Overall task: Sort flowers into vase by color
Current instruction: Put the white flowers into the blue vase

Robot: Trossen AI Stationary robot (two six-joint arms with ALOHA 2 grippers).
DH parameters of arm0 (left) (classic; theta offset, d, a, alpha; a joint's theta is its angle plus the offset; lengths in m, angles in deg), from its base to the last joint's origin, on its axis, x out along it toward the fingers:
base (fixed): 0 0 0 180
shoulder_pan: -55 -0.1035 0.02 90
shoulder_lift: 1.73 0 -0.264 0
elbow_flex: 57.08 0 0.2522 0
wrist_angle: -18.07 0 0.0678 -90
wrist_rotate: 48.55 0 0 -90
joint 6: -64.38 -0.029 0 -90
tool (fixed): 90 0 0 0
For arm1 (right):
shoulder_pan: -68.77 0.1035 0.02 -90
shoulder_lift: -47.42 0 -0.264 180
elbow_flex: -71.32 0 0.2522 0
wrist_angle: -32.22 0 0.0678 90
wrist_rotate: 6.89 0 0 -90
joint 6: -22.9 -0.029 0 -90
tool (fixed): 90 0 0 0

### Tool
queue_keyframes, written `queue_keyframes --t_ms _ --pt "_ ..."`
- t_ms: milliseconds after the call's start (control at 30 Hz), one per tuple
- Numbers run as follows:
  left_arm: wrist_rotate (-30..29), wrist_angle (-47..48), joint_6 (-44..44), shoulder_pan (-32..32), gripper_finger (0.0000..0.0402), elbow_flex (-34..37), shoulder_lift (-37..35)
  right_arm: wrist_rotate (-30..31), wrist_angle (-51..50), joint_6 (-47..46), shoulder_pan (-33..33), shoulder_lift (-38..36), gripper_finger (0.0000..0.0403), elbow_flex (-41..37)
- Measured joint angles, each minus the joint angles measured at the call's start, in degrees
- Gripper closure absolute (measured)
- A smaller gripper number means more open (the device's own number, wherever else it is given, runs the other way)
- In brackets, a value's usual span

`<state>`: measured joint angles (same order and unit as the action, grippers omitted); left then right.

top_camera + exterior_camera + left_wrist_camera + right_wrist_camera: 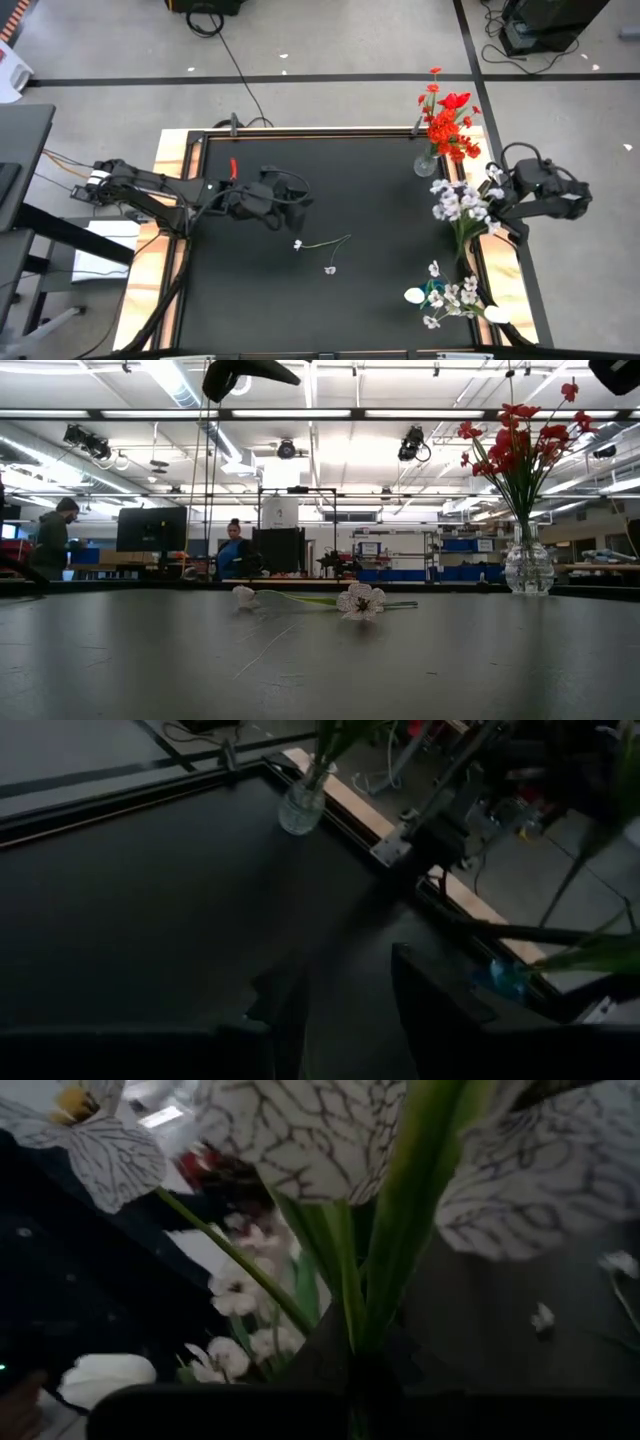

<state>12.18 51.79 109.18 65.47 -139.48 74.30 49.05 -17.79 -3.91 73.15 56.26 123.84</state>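
Note:
A white flower lies flat on the black table, its stalk and bloom resting on the top, with a second small bloom joined to its stalk. My left gripper hovers open just to the far left of it, with nothing between its fingers. Red flowers stand in a glass vase at the far right corner. My right gripper, at the table's right edge, is shut on a bunch of white flowers. My right gripper pinches the green stalks of the white flowers between its two fingers. The stalks run out past the fingertips, and the veined white blooms spread beyond them. The bunch hangs over the table's right edge; the dark fingers hide the exact contact.
More white blooms with something teal lie at the near right corner. A wooden rim frames the table. People stand in the room beyond the far edge.

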Motion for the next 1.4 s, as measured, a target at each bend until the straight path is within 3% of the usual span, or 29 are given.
queue_keyframes --t_ms 167,600,833,1033,1400 --pt "-2.8 -2.8 1.1 1.3 0.0251 0.0 1.8 -1.6 6.6 -0.5 0.0 -2.9 0.0389 -4.0" --pt "-4.0 -15.1 1.7 1.0 0.0251 0.0 9.5 -6.2 9.2 4.4 0.0 -3.0 0.0389 -9.5" --pt "-3.8 -15.5 0.9 0.3 0.0251 0.0 9.5 -8.5 16.6 4.1 0.0 -3.0 0.0389 -13.5" --pt "-3.6 -15.7 0.9 -0.6 0.0251 0.0 9.5 -10.3 16.9 3.0 0.3 -3.0 0.0389 -14.6" --pt "-3.4 -14.4 0.9 -0.7 0.0251 0.0 9.4 -9.2 21.6 3.1 2.9 -3.0 0.0381 -19.1"
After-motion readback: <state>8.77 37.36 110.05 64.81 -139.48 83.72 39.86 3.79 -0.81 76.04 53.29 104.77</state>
